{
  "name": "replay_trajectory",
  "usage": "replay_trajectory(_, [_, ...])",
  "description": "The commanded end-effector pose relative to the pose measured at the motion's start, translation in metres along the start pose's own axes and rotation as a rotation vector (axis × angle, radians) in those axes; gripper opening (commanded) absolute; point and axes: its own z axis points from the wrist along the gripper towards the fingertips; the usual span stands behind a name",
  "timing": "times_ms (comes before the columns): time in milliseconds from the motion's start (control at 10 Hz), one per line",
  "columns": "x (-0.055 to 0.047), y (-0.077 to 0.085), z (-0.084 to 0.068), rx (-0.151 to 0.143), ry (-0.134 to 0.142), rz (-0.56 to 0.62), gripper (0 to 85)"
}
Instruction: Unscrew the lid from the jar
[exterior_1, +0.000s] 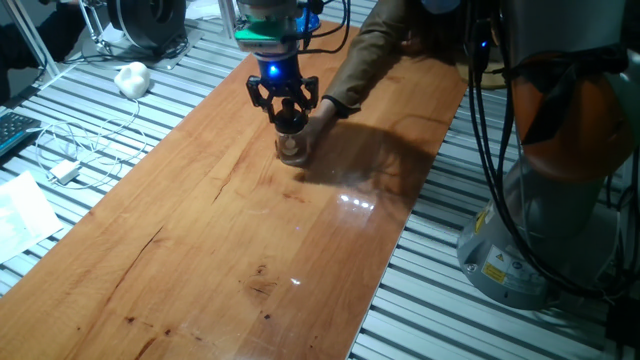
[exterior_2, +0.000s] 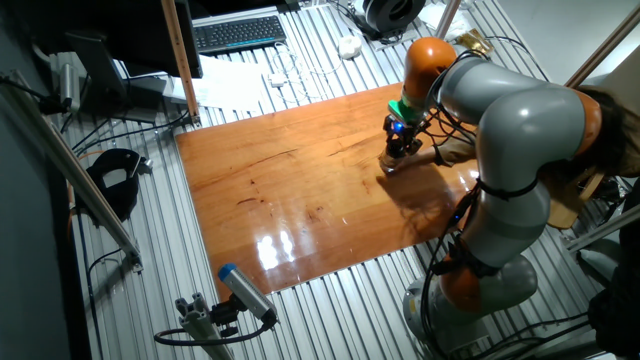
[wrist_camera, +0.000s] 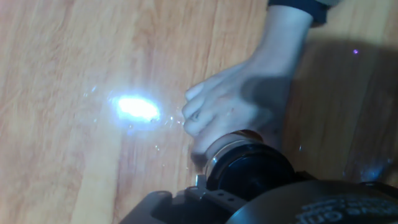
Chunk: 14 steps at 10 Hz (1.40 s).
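Jar (exterior_1: 293, 150): you have it standing upright on the worktop (exterior_1: 220, 230), toward the far end of the board; small, short, clear glass, wood tone showing through the body
Lid (exterior_1: 291, 121): black, round, about as wide as the jar, seated on top of it; in the hand view you see it as a dark disc (wrist_camera: 250, 172) with a pale metallic rim below
Claw (exterior_1: 284, 100): directly above the jar, black fingers reaching down either side of the lid; you can see them closed around the lid, gripping it
Claw light: blue glow on the wrist just above the fingers
Person's hand (wrist_camera: 233, 109): reaches in from the far side, sleeve dark, fingers curled against the jar's side at worktop level, touching it
Worktop surface: glossy reddish wood with bright reflections (wrist_camera: 135, 108); lies on a ribbed metal table
Other fixed view: the jar (exterior_2: 392, 163) sits near the board's far right edge, below the claw (exterior_2: 402, 140); detail too small to read
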Motion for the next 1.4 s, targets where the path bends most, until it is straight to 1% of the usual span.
replay_trajectory(0, [0.0000, 0.0000, 0.0001, 0.001, -0.002, -0.047, 0.0])
replay_trajectory(200, [0.0000, 0.0000, 0.0001, 0.005, -0.012, -0.143, 0.0])
replay_trajectory(300, [0.0000, 0.0000, 0.0001, 0.012, -0.018, -0.197, 0.0])
replay_trajectory(500, [0.0001, 0.0000, 0.0001, 0.012, -0.022, -0.265, 0.0])
replay_trajectory(800, [0.0003, -0.0001, -0.0004, 0.019, -0.036, -0.411, 0.0])
replay_trajectory(1200, [0.0011, 0.0000, -0.0008, 0.022, -0.042, -0.526, 0.0])
replay_trajectory(1300, [0.0013, 0.0000, -0.0010, 0.030, -0.050, -0.563, 0.0])
